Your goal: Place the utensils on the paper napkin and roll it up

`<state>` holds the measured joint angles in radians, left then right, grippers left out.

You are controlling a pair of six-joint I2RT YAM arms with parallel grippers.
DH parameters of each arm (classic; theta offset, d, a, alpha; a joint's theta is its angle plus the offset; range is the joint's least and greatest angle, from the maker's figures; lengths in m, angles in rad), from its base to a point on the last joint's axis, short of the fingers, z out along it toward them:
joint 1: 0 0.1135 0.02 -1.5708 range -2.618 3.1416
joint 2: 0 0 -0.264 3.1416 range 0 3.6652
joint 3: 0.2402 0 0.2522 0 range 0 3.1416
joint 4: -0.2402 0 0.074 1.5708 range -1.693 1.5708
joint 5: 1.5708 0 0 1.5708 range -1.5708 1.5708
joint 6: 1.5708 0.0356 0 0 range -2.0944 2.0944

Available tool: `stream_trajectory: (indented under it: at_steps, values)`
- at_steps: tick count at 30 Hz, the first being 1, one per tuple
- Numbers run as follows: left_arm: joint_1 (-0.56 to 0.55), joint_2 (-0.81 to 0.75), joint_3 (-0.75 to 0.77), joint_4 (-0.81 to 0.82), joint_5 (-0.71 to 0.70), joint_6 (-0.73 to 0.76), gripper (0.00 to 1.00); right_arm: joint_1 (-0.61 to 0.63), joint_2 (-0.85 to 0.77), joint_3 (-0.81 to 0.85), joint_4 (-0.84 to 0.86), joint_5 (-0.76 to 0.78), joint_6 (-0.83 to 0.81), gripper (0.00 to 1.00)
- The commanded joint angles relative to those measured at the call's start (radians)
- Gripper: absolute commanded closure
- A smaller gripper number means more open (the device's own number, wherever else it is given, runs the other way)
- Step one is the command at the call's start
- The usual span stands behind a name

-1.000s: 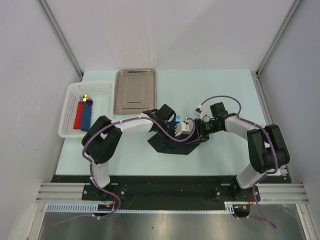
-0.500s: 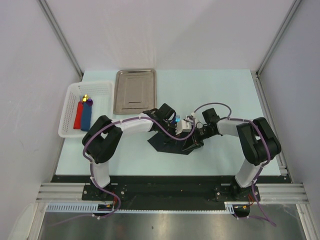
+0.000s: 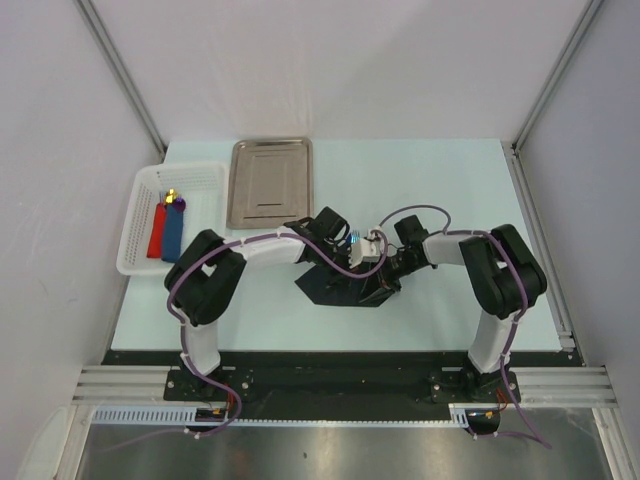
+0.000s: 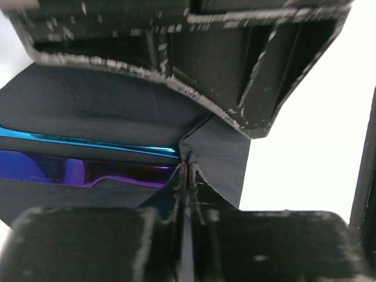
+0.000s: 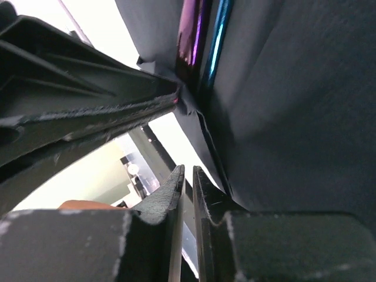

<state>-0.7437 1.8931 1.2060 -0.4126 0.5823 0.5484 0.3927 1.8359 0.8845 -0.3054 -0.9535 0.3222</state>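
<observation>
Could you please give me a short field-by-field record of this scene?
paper napkin: black, mid-table, partly folded up
blue utensil: inside the napkin's fold, beside the purple utensil
left gripper: shut on a napkin fold
right gripper: jaws nearly together at the napkin's edge; grip unclear
steel tray: far side, left of centre
basket: far left, holding a red piece and a blue piece

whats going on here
Two robot arms are working on a black paper napkin mid-table, apparently rolling cutlery into it. The blue utensil and purple utensil lie side by side in its fold. The left gripper has its fingers shut on a pinched-up bit of napkin. The right gripper sits at the napkin's edge, fingers nearly together; whether it grips anything is unclear.
</observation>
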Motion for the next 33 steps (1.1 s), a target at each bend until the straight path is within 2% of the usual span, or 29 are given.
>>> stream_trajectory:
  at_steps: [1, 3, 4, 6, 7, 9, 15, 19, 24, 28, 33]
  values:
    - [0.017, -0.009, -0.003, 0.026, 0.028, -0.043, 0.82, 0.012, 0.031, 0.042, -0.02, 0.047, -0.006, 0.85]
    - [0.035, -0.028, 0.0, 0.018, 0.05, -0.062, 0.74, 0.011, 0.049, 0.05, -0.029, 0.064, -0.014, 0.86]
    - [0.044, -0.037, -0.003, 0.017, 0.057, -0.096, 0.66, 0.011, 0.057, 0.051, -0.037, 0.068, -0.015, 0.86]
    - [0.075, -0.075, -0.005, -0.005, 0.106, -0.126, 0.61, 0.009, 0.075, 0.06, -0.044, 0.082, -0.023, 0.87]
    - [0.086, -0.089, -0.016, -0.012, 0.128, -0.161, 0.54, 0.006, 0.08, 0.062, -0.053, 0.087, -0.026, 0.87]
    - [0.115, -0.142, -0.037, -0.02, 0.186, -0.218, 0.53, 0.0, 0.092, 0.067, -0.057, 0.093, -0.029, 0.87]
    - [0.136, -0.227, -0.132, -0.014, 0.347, -0.368, 0.59, 0.003, 0.108, 0.073, -0.057, 0.098, -0.026, 0.87]
    - [0.136, -0.172, -0.181, 0.079, 0.389, -0.52, 0.68, 0.003, 0.114, 0.077, -0.057, 0.102, -0.025, 0.87]
    - [0.135, -0.1, -0.2, 0.293, 0.433, -0.764, 0.7, 0.002, 0.109, 0.079, -0.058, 0.116, -0.023, 0.87]
    - [0.138, -0.051, -0.249, 0.547, 0.465, -0.945, 0.73, 0.0, 0.105, 0.077, -0.057, 0.117, -0.025, 0.87]
    - [0.141, 0.029, -0.318, 0.75, 0.476, -1.158, 0.79, -0.009, 0.106, 0.077, -0.057, 0.119, -0.026, 0.87]
